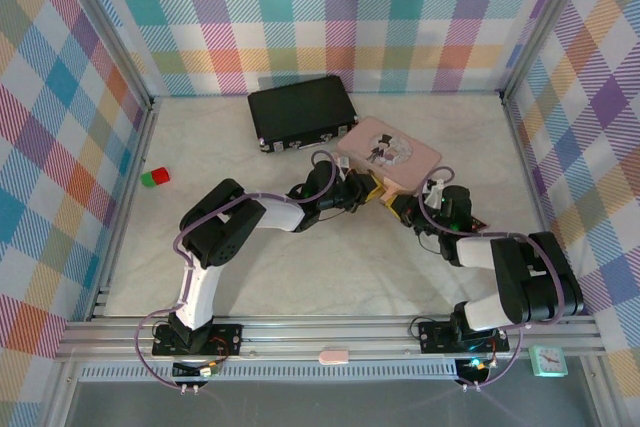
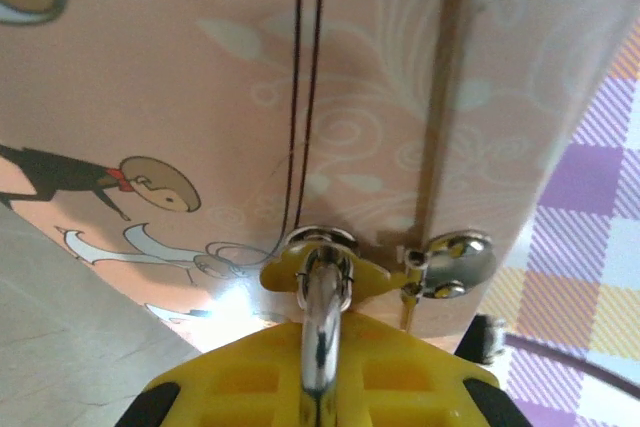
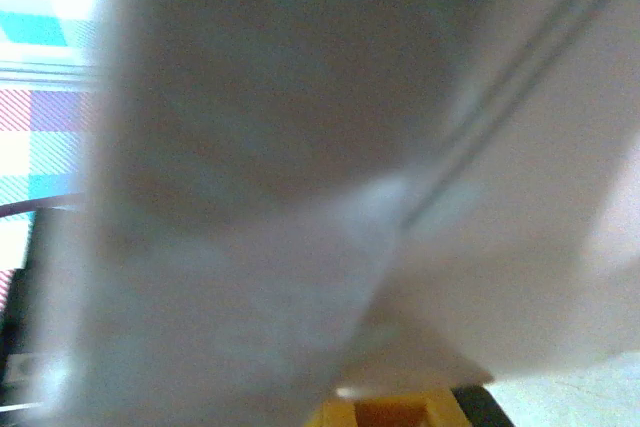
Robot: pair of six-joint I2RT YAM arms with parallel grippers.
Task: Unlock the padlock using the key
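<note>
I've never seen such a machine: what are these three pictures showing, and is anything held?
Two robot arms stand on a table. One picture looks down from above; the other two come from a camera on each wrist. There lie a black case, a pink box and red and green blocks. The left claw is shut on the silver loop of what seems the padlock, at the box's edge. The right claw, shut, is close to the box; its picture is too blurred to show more.

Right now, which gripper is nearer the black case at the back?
Left. The left gripper is in front and slightly right of the black case, at the pink box's near edge; the right gripper is further right, at the same edge.
</note>
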